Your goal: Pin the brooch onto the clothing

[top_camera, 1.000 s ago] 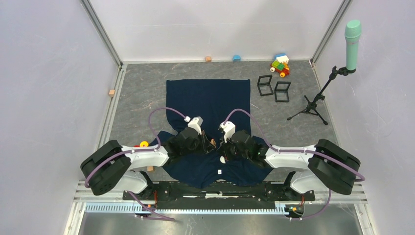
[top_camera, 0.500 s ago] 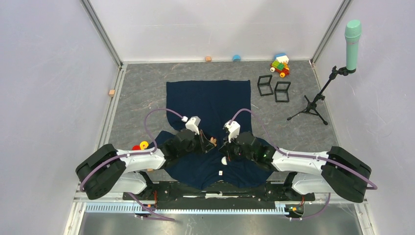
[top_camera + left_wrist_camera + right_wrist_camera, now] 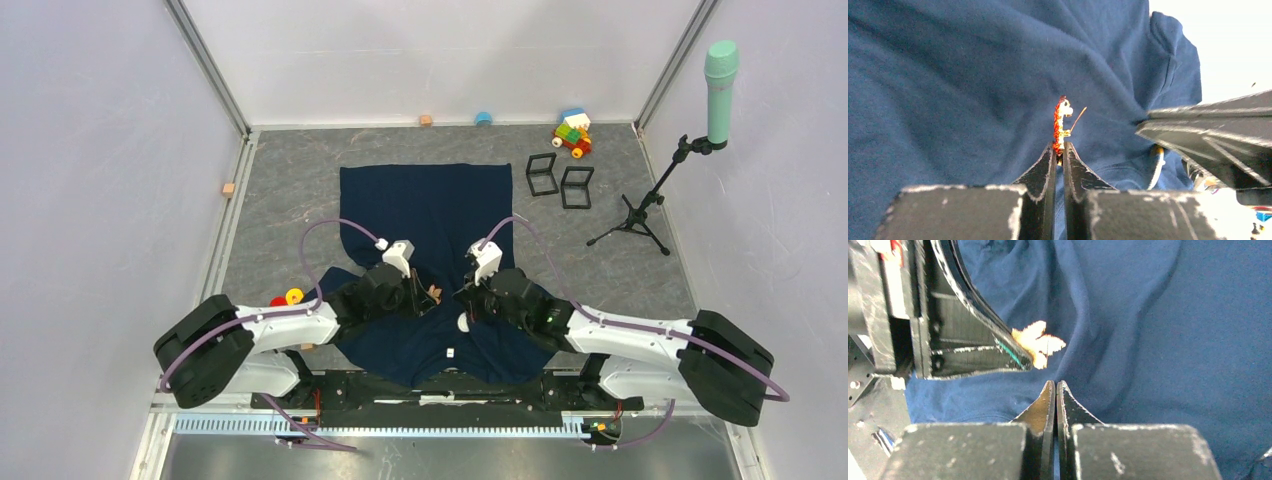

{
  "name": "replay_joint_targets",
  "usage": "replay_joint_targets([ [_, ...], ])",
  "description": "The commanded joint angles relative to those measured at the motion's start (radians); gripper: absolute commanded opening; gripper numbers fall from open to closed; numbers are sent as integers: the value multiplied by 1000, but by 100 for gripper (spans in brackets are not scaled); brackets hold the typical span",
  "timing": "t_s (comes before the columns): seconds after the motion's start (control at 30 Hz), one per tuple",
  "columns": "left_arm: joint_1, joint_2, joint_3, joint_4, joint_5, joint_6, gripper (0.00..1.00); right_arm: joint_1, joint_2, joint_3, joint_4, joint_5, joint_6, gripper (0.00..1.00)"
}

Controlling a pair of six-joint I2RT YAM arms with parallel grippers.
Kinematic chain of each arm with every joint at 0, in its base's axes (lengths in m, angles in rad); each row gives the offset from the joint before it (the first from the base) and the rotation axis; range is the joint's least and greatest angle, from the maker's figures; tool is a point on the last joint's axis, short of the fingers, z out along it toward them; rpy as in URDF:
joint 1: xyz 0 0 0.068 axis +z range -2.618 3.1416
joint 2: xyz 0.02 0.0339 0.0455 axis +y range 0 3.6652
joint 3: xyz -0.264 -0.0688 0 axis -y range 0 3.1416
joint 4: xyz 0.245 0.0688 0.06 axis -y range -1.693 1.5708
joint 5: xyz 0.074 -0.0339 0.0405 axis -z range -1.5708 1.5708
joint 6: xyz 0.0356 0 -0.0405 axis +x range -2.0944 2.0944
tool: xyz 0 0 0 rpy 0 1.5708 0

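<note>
Brooch (image 3: 1062, 125) — lower end hidden within left hand (image 3: 1059, 146).

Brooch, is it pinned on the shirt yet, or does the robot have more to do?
Not yet. Done: the shirt lies spread out, and the brooch is pinched in the left claw. In hand: that claw holds it over the fabric, close to the shut, empty-looking right claw. Left: pinning it through the shirt and fastening it.
</note>
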Motion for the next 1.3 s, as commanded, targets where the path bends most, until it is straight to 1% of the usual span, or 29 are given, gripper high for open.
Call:
replay_joint_targets([
  [0.0,-27,27,54,-55,0,76,2,5,-48,8,21,75,3,0],
  [0.2,-65,98,126,-91,5,97,2,5,2,58,0,11,-31,0],
  [0.43,-68,128,154,-104,2,91,2,5,35,66,-19,-43,-50,0],
  [1.1,-68,130,150,-76,-15,74,2,5,94,65,-36,-112,-56,0],
  [1.27,-67,120,126,-33,-23,67,2,5,118,63,-41,-126,-44,0],
])
